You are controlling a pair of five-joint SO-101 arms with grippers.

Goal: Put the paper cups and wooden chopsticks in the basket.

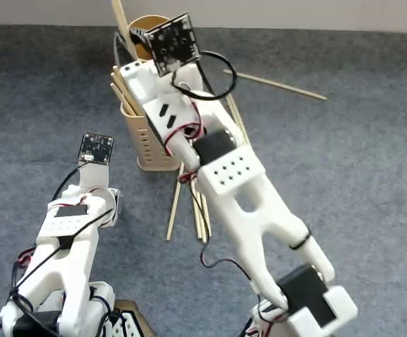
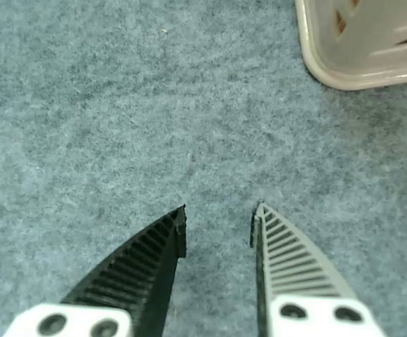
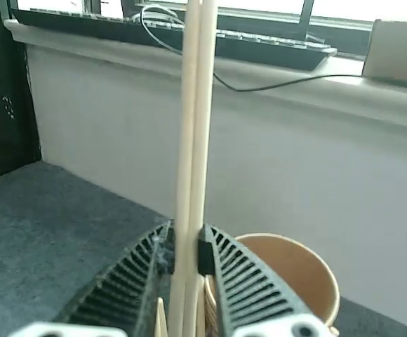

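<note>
We see the right gripper (image 3: 187, 235) pinching two chopsticks (image 3: 195, 126) upright over the basket (image 1: 149, 144) (cups (image 3: 291, 270) just beside). Left gripper (image 2: 221, 210) spread over carpet (image 2: 119, 105), at the basket's 7 o'clock.

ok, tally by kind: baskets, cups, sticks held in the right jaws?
Basket: 1
Cups: several, stacked
Sticks in the right jaws: 2
Total: more than 4
Loose sticks on the table overlap; can't count them.
</note>
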